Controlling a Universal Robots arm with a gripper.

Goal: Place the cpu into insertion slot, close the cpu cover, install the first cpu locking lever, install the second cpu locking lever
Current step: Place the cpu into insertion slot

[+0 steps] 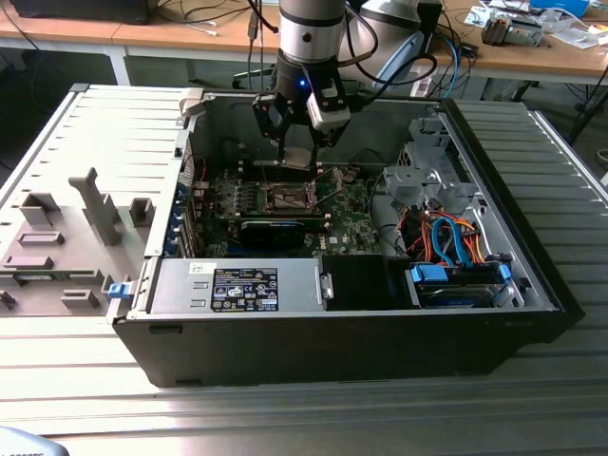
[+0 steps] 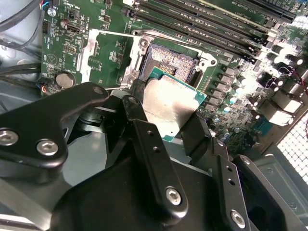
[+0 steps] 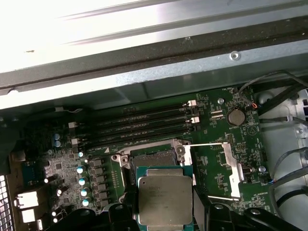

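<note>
The gripper (image 2: 169, 109) clamps the cpu (image 3: 165, 199) by two opposite edges and holds it slightly tilted just above the slot (image 2: 171, 60), not seated. The cover (image 3: 235, 171) lies swung open beside the slot.

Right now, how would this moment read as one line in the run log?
gripper: shut on cpu | cpu: above insertion slot, not seated | insertion slot: empty | cpu cover: open
</note>
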